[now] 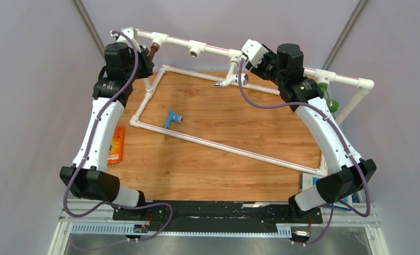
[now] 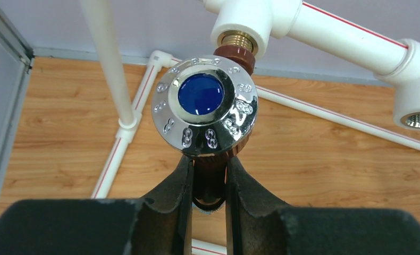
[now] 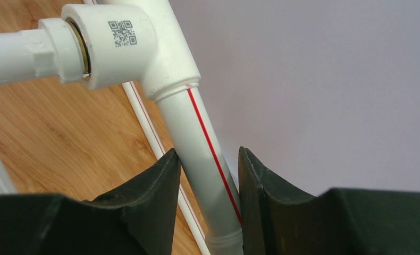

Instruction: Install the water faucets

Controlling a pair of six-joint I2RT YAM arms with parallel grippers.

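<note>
My left gripper (image 2: 209, 178) is shut on the dark brown faucet (image 2: 240, 56), just below its chrome handle cap with a blue centre (image 2: 203, 106). The faucet's threaded end sits at the brass socket of a tee (image 2: 246, 24). From above, the left gripper (image 1: 145, 56) is at the frame's far left corner. My right gripper (image 3: 208, 156) is shut on the white pipe frame (image 3: 197, 133), beside the tee (image 3: 123, 45) that carries the white faucet (image 1: 229, 78). A light blue faucet (image 1: 171, 118) lies on the table. The green faucet (image 1: 329, 101) shows behind the right arm.
The pipe frame's lower rectangle (image 1: 224, 147) lies across the wooden table. An empty tee socket (image 1: 196, 50) faces forward on the top rail. An orange packet (image 1: 116, 144) lies at the table's left edge, and a blue box (image 1: 308, 183) at the near right.
</note>
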